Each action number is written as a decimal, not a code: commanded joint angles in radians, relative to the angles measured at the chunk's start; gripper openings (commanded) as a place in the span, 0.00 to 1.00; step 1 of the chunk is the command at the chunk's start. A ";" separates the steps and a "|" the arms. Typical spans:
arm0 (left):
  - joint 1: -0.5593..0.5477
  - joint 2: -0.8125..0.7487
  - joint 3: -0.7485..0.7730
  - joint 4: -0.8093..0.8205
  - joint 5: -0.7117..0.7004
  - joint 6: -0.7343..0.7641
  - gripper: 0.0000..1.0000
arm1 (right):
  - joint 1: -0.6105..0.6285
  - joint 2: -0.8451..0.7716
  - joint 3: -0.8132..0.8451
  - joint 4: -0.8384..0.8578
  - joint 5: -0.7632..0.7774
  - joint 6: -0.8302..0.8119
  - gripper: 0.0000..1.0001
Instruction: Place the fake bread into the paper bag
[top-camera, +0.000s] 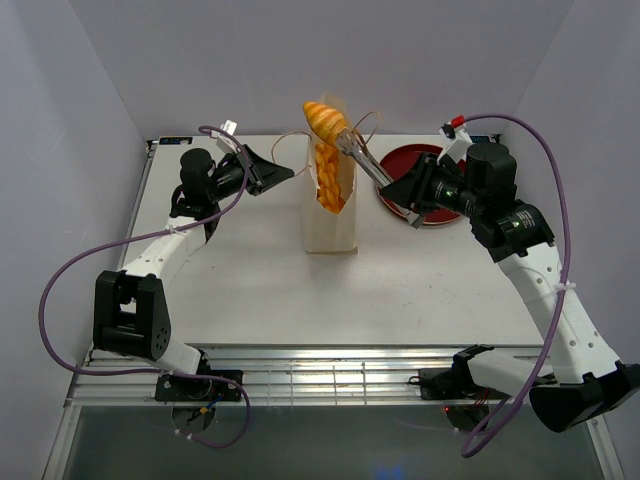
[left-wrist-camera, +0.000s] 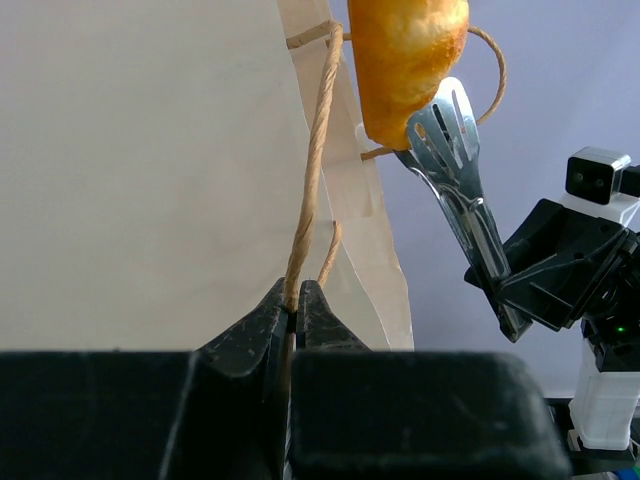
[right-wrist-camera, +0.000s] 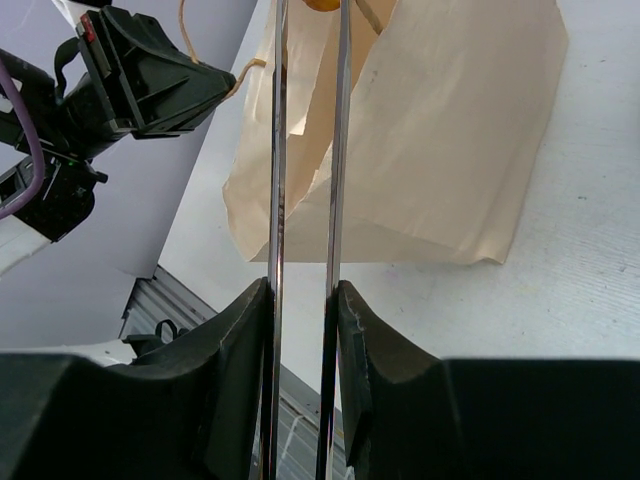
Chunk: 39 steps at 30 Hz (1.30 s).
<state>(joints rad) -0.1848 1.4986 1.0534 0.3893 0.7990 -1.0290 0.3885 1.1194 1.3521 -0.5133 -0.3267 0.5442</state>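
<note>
Tall cream paper bag (top-camera: 330, 228) upright on the desk (top-camera: 250, 290), mouth open, brown cord handle (left-wrist-camera: 310, 150) drawn taut to its left, glossy golden-orange twisted fake bread (top-camera: 324, 120) tilted just above the bag's mouth, nipped in metal tongs (top-camera: 365, 160), more orange pastry (top-camera: 328, 185) showing inside the bag

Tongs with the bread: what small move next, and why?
Probably lower the tongs straight down. The right gripper is shut on them, the bread they hold hangs over the open bag, and the left gripper pinches the handle.
</note>
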 joint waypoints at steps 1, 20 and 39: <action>-0.002 -0.041 -0.013 0.005 0.000 0.010 0.09 | 0.007 -0.018 0.050 0.018 0.046 -0.026 0.17; -0.002 -0.035 -0.006 0.005 0.003 0.012 0.09 | 0.007 -0.003 0.094 -0.044 0.117 -0.061 0.17; -0.002 -0.026 0.002 0.005 0.005 0.010 0.09 | 0.012 0.102 0.128 -0.033 0.126 -0.072 0.18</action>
<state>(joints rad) -0.1848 1.4986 1.0534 0.3889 0.7967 -1.0290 0.3943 1.2171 1.4326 -0.6037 -0.2115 0.4892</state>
